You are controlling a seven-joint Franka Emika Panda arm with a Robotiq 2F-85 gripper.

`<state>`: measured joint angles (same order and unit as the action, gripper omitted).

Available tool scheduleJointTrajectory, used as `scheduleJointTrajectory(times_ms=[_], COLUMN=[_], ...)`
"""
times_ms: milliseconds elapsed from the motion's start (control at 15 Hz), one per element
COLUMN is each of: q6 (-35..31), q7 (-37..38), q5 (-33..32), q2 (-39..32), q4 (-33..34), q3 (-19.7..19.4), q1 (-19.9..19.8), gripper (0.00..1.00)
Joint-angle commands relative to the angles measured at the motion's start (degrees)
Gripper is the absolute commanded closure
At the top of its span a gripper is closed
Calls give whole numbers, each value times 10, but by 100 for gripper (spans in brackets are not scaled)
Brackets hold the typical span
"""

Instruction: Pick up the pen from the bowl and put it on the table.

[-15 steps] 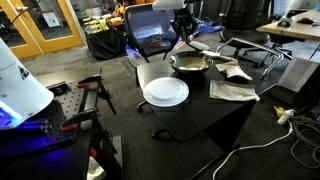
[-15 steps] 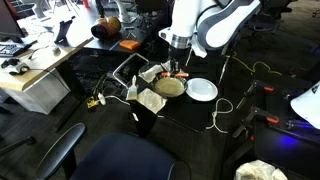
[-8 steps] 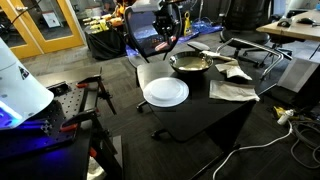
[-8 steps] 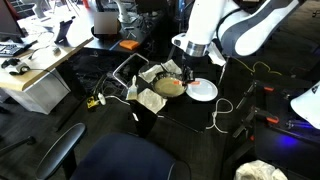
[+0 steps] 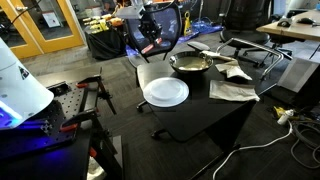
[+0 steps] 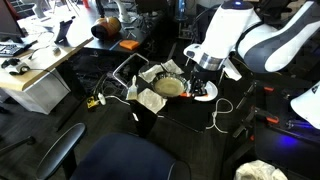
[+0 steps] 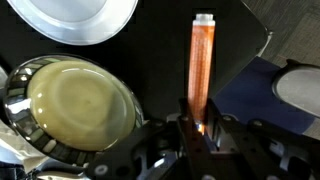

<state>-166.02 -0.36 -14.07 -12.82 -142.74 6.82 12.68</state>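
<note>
Pen [image 7: 203, 70] is pinched crosswise in my jaws, beside the bowl [image 7: 75, 108]; I'm risking it rolling off the bench [image 7: 160, 50] edge if released high.

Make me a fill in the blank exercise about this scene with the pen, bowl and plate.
The gripper is shut on the ___ pen.
The plate beside the bowl is ___.
The pen is already lifted out of the metal ___.
Missing words: orange; white; bowl.
</note>
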Motion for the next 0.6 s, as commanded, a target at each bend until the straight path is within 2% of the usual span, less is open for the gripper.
scheduleJointTrajectory(times_ms=[0, 333, 533], q6=[-64, -103, -123], q7=[37, 61, 50], q5=[-48, -115, -115], q2=[-3, -48, -88], q4=[-26, -14, 0], q3=[-24, -75, -83], q1=[23, 53, 54], gripper=[95, 95, 95])
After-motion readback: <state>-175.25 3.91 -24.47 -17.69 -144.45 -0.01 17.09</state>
